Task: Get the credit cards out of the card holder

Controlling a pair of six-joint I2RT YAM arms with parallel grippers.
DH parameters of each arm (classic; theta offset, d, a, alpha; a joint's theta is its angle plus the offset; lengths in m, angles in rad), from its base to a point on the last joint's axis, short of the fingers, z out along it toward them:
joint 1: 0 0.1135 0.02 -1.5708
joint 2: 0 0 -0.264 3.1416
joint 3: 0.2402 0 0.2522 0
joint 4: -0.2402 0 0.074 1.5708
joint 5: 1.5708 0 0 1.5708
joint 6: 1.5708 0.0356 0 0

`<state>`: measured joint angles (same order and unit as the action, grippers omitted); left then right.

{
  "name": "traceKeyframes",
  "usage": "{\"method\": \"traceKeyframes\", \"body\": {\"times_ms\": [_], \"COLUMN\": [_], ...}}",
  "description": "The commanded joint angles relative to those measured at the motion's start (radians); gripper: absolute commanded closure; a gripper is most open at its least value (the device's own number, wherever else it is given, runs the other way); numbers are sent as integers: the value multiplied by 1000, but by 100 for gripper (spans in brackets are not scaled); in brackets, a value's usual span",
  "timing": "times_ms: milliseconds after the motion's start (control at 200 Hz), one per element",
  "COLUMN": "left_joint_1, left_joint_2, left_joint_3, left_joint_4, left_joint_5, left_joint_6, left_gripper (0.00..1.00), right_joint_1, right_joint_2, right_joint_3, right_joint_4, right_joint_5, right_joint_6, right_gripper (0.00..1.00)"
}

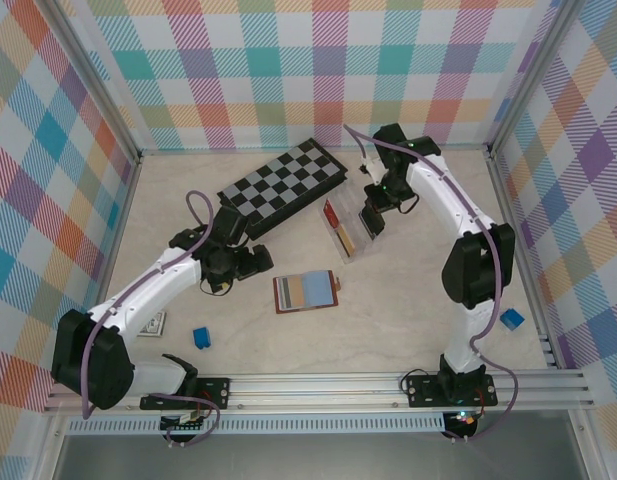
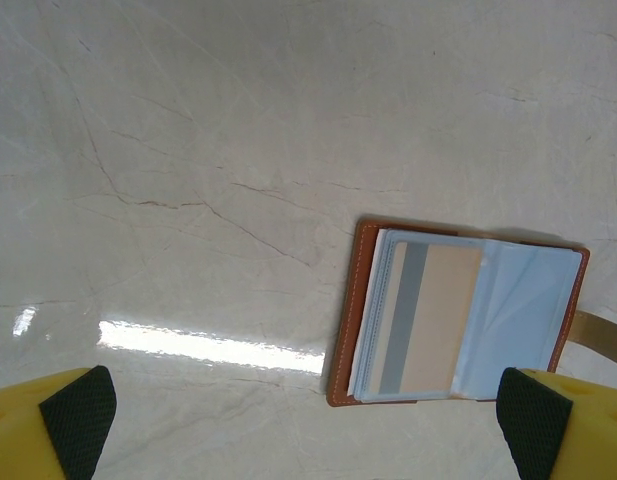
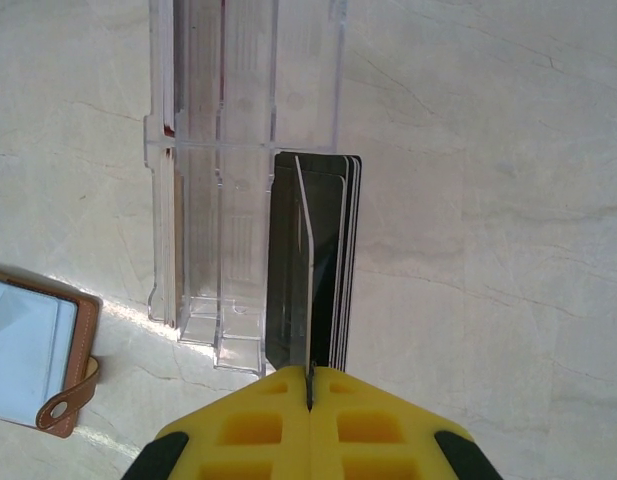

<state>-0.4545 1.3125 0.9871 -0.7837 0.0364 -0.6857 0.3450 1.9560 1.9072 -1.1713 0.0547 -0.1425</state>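
Top external view, read left to right. The left gripper (image 1: 260, 263) stands with its jaws spread wide and nothing between them. The card holder (image 1: 306, 292) lies open and flat on the table (image 1: 418, 325), near the left gripper at 4 o'clock and not touching it. Its long axis runs 9 to 3 o'clock. The right gripper (image 1: 373, 222) is farther off (the holder is at about 7 o'clock from it), so the left arm is the nearer of the 2. The right gripper is clamped on 1 thin card (image 3: 307, 280) over the clear box (image 1: 360, 252).

Left wrist view: the black textured pads (image 2: 78, 420) sit in both lower corners. The holder is offset toward 3 o'clock, close to the right-hand pad. Its cover is brown stitched leather, with glossy pale blue-grey sleeves. 1 tan card (image 2: 433, 320) with a grey stripe sits in a sleeve, long axis 12 to 6 o'clock.

Right wrist view: the box is rigid clear plastic, ribbed into narrow compartments. The held card is seen edge-on above a stack of dark cards (image 3: 338, 250).

Judgement: the left arm should make the next pull, after shifting toward the holder.
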Motion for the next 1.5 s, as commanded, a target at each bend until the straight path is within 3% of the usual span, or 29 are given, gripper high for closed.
{"method": "traceKeyframes", "body": {"times_ms": [0,255,545,850,1065,1245,1495], "left_joint_1": [13,13,12,12,13,9,19], "left_joint_2": [15,32,37,36,17,16,15], "left_joint_3": [-17,-30,-30,-29,-46,-92,-102], "left_joint_4": [11,35,38,44,70,150,120], "left_joint_5": [20,54,70,79,120,204,105], "left_joint_6": [12,13,17,10,-12,-62,-101], "left_gripper": [0,0,0,0,0,4,3], "right_joint_1": [-11,-14,-14,-14,-2,83,334], "right_joint_2": [12,54,31,-61,-219,-376,-396], "right_joint_3": [24,46,59,50,-126,-388,-560], "right_joint_4": [-38,-59,-52,-34,76,220,334], "right_joint_5": [-17,-29,-61,-92,-247,-326,-232], "right_joint_6": [14,16,36,127,290,452,576], "right_gripper": [100,99,80,73,56,45,33]}}
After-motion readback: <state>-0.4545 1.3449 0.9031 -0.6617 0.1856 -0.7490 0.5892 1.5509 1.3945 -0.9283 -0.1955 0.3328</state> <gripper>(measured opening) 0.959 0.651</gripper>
